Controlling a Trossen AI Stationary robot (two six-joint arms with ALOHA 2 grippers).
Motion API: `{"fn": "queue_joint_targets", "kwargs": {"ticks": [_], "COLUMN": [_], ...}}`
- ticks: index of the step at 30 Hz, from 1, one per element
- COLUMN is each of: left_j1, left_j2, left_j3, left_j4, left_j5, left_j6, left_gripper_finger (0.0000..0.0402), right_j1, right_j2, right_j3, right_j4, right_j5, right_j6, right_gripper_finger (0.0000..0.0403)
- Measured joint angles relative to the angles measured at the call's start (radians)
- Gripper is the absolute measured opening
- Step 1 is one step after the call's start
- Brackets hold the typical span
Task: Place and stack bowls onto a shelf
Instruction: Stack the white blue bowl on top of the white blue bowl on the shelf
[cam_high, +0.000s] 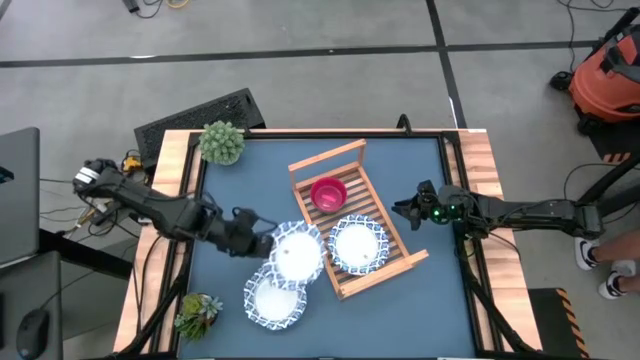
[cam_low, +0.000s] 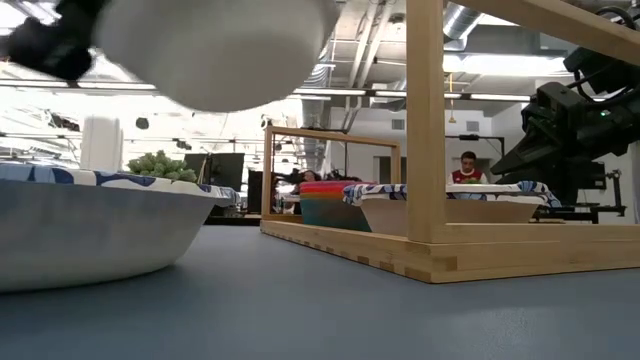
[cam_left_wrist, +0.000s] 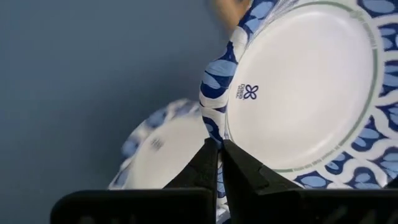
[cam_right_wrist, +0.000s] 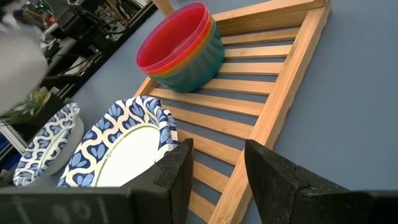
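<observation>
A wooden slatted shelf (cam_high: 372, 268) lies slantwise mid-table. On it stands a stack of small bowls, red on top (cam_high: 328, 193) (cam_right_wrist: 183, 46), and a white dish with a blue-patterned rim (cam_high: 357, 245) (cam_right_wrist: 124, 149). A second such dish (cam_high: 275, 297) (cam_low: 90, 225) rests on the table. My left gripper (cam_high: 268, 240) (cam_left_wrist: 219, 144) is shut on a third dish (cam_high: 297, 252) (cam_low: 220, 45), held in the air beside the shelf's left side. My right gripper (cam_high: 410, 210) (cam_right_wrist: 217, 168) is open, just right of the shelf. My left gripper pinches the lifted dish by its blue-patterned rim (cam_left_wrist: 214, 127), on the side toward the table's left, between the two fingers. The fingers reach it from the table's left. The dish is clear of the table and partly over the dish lying there (cam_left_wrist: 161, 149).
Two potted green plants stand at the table's left side, one at the far corner (cam_high: 221, 142) and one at the near corner (cam_high: 198, 315). Bare blue tabletop (cam_high: 440, 300) lies right of the shelf and near it. A person sits far behind the table (cam_low: 467, 168).
</observation>
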Motion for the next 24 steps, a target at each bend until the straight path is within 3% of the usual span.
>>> {"fn": "queue_joint_targets", "kwargs": {"ticks": [4, 13, 24], "left_j1": [0.093, 0.261, 0.335], "left_j2": [0.024, 0.111, 0.333], "left_j3": [0.060, 0.143, 0.281], "left_j4": [0.003, 0.001, 0.003], "left_j5": [-0.011, 0.004, 0.015], "left_j6": [0.123, 0.310, 0.490], "left_gripper_finger": [0.0000, 0.0000, 0.0000], "right_j1": [0.000, -0.057, -0.199], "right_j2": [0.000, -0.001, -0.001], "right_j3": [0.000, -0.005, -0.004], "right_j4": [0.001, 0.073, 0.173], "right_j5": [0.014, 0.222, 0.210], "right_j6": [0.000, 0.007, 0.003], "right_gripper_finger": [0.0171, 0.0171, 0.0171]}}
